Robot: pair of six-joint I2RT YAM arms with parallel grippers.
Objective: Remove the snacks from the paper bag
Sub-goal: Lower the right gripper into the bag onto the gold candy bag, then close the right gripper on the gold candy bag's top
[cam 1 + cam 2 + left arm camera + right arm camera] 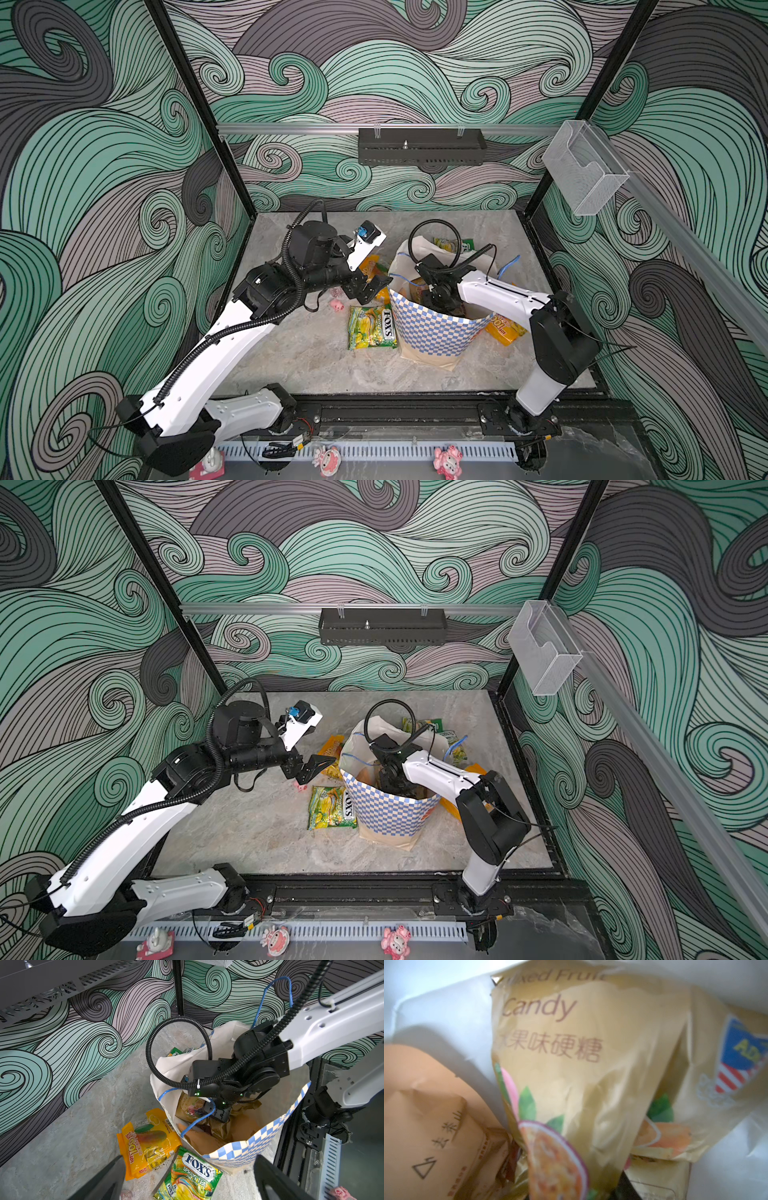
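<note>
top views, paper bag: the paper bag stands upright on the grey table, right of middle, with its mouth open and its blue cord handles loose at the rim.
top views, left gripper: the left gripper hovers just beside the bag's left rim, outside it. its jaws are spread wide with nothing between them.
top views, right gripper: the right gripper reaches down through the bag's mouth, and its fingertips are hidden inside.
top views, snacks out: a fox's packet lies flat against the bag's left side. an orange lot 100 packet lies beneath the left gripper. a second orange packet pokes out at the bag's right, and a green packet lies behind the bag.
top views, other: a pink pig figurine sits left of the fox's packet.
left wrist, fingers: both dark fingers stand far apart and grip nothing. the fox's packet shows between them.
left wrist, inside the bag: a gold candy packet leans on the inner wall next to the right gripper, with crumpled packets below.
right wrist, snacks: the gold candy packet fills the view, very close. a tan-orange packet is beside it, and a shield-marked gold packet is behind it.
right wrist, grip: the jaws are mostly out of sight, so i cannot tell how far apart they are or whether they have hold of a packet.
</note>
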